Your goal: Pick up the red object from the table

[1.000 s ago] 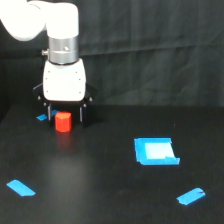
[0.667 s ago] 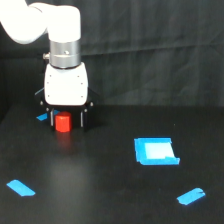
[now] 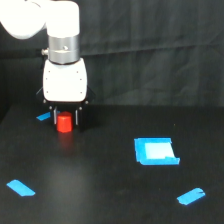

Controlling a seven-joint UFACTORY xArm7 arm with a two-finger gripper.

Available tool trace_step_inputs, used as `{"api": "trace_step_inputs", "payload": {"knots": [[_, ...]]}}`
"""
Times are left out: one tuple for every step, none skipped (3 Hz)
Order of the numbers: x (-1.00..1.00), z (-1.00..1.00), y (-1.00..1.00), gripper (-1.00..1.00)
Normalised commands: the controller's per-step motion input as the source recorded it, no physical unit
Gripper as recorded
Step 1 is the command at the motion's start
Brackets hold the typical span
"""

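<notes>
Now the gripper (image 3: 64, 119) sits low over the red cylinder (image 3: 64, 123), dark fingers (image 3: 76, 117) straddling it toward the far left of the black table (image 3: 100, 190). Whether they're pinching it or only bracketing it, I cannot tell. Best play: squeeze squarely on the cylinder's sides, then rise straight. Fingertips blur into the dark table, and the cylinder's base contact is unclear.

The matte black table (image 3: 110, 200) carries a blue square patch (image 3: 155, 151) right of centre and blue tape strips at lower left (image 3: 20, 188), lower right (image 3: 190, 196) and upper left (image 3: 44, 117).
</notes>
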Motion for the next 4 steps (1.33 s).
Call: {"api": "trace_step_inputs", "payload": {"knots": [[-0.06,0.65,-0.19,-0.86],[-0.01,0.38,-0.27,-0.74],[0.01,0.30,-0.35,-0.65],[0.01,0.41,-0.32,-0.70]]}}
